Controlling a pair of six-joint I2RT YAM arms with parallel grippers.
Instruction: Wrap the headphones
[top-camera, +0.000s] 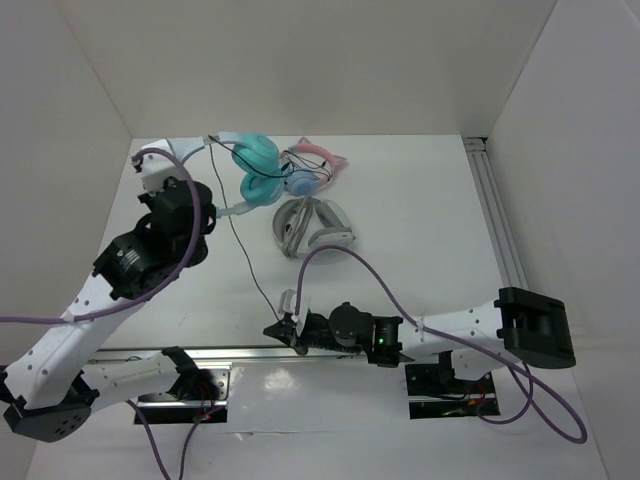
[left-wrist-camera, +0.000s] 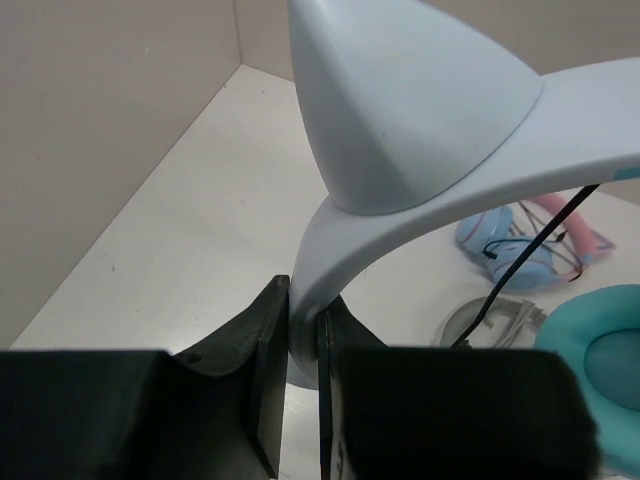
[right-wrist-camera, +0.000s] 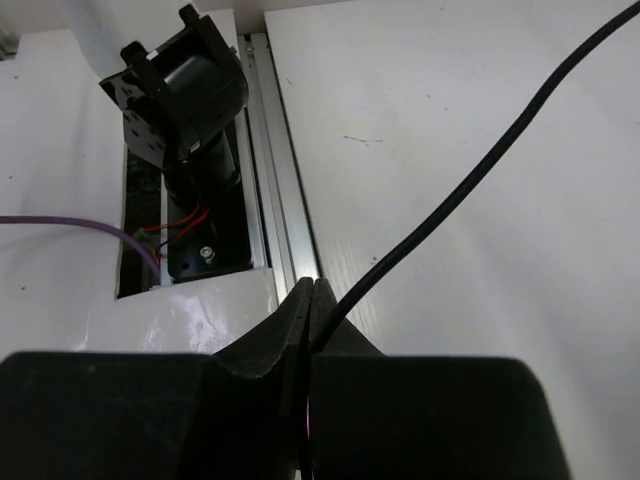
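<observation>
The headphones (top-camera: 250, 186) are held up over the far left of the table (top-camera: 430, 230), with the teal ear cups (top-camera: 262, 157) toward the middle and the pale headband (left-wrist-camera: 420, 110) reaching left. We take the elements in descending order of size.

The left arm (top-camera: 130, 265) reaches into the far-left corner, and the right arm (top-camera: 450, 330) stretches left along the near edge.

Two other pairs sit close by. A grey-and-white pair (top-camera: 312, 228) lies just near of the cups. A pink-banded pair (top-camera: 312, 170) lies by them on the right, though we cannot tell whether they touch.

The headband, with its cat-ear point, is grasped by the left gripper (left-wrist-camera: 303, 350), whose jaws are clenched on the band's lower stretch.

The cable (top-camera: 243, 245) runs from the cups to the far side of the band, bends over it, then goes through the air toward the near edge. Its near part is pinched in the right gripper (right-wrist-camera: 312, 300), whose jaws are pressed together on the thin black strand, close to the rail (right-wrist-camera: 285, 200) at the near edge.

We judge the task to be at its opening stage. Both holds are made, and the cable is bent around the far part of the band. The rest of the winding is left to do, and after it the stowing of the free end.
</observation>
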